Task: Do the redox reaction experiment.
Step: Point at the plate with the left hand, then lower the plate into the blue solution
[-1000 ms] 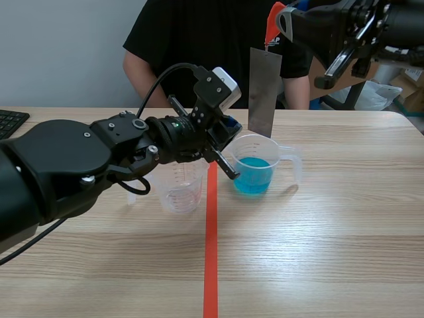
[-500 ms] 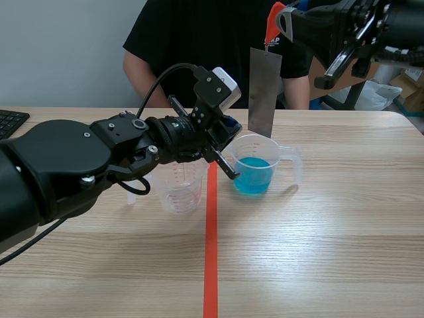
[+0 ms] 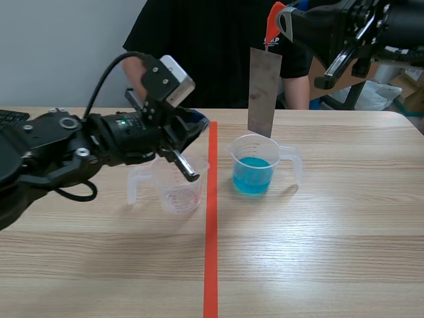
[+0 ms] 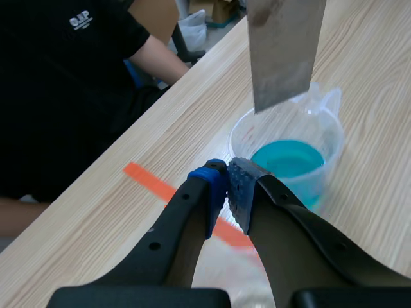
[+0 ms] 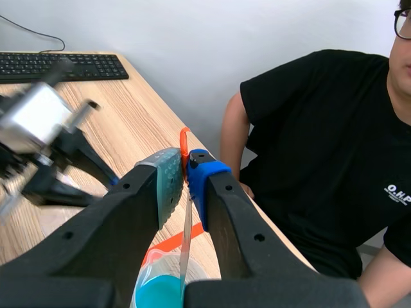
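Note:
A grey metal plate (image 3: 264,89) with an orange tab on top hangs upright over the clear cup of blue liquid (image 3: 254,167). Its lower edge is just above the rim. My right gripper (image 3: 278,21) is shut on the tab, high at the back right. In the right wrist view the plate (image 5: 185,239) shows edge-on below the right gripper (image 5: 186,165), with the blue liquid (image 5: 158,292) beneath. My left gripper (image 3: 197,126) is shut on nothing, above an empty clear measuring cup (image 3: 175,187). In the left wrist view the left gripper (image 4: 227,187) has the blue cup (image 4: 290,162) and plate (image 4: 283,52) ahead of it.
An orange-red tape line (image 3: 211,238) runs down the table between the two cups. A person in a black shirt (image 3: 199,46) sits across the table. A keyboard (image 3: 10,121) lies at the far left edge. Boxes and a bag (image 3: 397,89) stand behind the table's right corner.
My left arm has swung left, away from the blue cup, and its gripper is now over the empty cup. The right arm and the plate have not moved.

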You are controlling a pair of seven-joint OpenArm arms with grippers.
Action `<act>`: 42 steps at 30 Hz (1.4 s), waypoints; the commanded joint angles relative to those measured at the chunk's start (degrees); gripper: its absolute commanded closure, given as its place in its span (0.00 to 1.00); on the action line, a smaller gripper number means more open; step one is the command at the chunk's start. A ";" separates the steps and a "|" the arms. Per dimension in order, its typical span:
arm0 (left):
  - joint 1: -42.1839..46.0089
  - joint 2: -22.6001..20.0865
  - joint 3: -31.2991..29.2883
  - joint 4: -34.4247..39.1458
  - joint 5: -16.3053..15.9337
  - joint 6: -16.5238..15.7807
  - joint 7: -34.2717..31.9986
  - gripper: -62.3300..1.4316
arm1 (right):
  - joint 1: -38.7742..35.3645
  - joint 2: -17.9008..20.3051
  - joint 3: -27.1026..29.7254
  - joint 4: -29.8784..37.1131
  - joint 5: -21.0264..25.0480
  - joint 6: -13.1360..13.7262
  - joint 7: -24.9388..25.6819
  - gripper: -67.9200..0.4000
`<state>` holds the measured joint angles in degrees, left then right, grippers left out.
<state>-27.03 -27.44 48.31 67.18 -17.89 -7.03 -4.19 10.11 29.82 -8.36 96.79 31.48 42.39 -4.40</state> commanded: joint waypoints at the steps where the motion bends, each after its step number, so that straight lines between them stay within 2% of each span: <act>1: 2.36 -3.65 -2.34 3.48 -1.14 0.48 0.15 0.90 | 1.01 0.02 0.35 0.74 0.68 0.33 0.87 0.97; 5: 10.88 -13.44 -7.56 11.50 -5.16 1.27 1.22 0.90 | 1.01 0.02 0.35 0.74 0.66 0.33 0.83 0.97; 8: 19.61 -20.35 -13.42 16.00 -9.25 1.99 1.16 0.90 | 1.01 0.02 0.35 0.74 0.66 0.33 0.81 0.97; 10: 26.38 -23.96 -18.03 17.84 -10.62 1.99 1.18 0.90 | 1.01 0.02 0.35 0.74 0.66 0.33 0.63 0.97; 13: 37.64 -27.12 -25.59 18.80 -11.74 2.19 1.25 0.90 | 1.01 0.02 0.35 0.74 0.66 0.33 0.63 0.97; 16: 49.55 -27.47 -33.51 18.78 -11.74 5.01 1.49 0.90 | 1.01 0.02 0.35 0.72 0.66 0.33 0.63 0.97; 20: 63.63 -24.96 -43.15 18.78 -11.69 6.12 1.40 0.90 | 1.03 -0.02 0.33 0.22 0.68 0.33 0.79 0.97; 24: 73.26 -19.41 -50.84 18.78 -11.47 6.32 1.46 0.90 | 1.05 -0.28 -0.63 -1.27 0.68 0.33 1.51 0.97; 27: 78.42 -15.02 -54.25 18.78 -11.47 6.32 1.44 0.90 | 1.18 -1.27 -1.14 -2.99 0.17 0.33 1.81 0.97; 33: 84.52 -7.28 -55.52 18.75 -10.95 6.32 1.49 0.90 | 1.46 -2.69 -2.23 -6.43 -2.19 0.33 3.74 0.97; 36: 86.05 -4.28 -55.52 18.75 -9.40 6.29 1.44 0.90 | 1.49 -3.78 -2.99 -8.90 -4.33 0.33 5.25 0.97; 42: 86.05 -0.94 -55.52 18.71 -8.33 6.32 1.46 0.90 | 1.53 -5.73 -4.46 -14.97 -9.90 0.33 10.38 0.97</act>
<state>59.31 -27.88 -7.53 85.49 -26.00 -0.64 -1.98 10.13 23.90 -13.06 81.49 21.21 42.39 4.69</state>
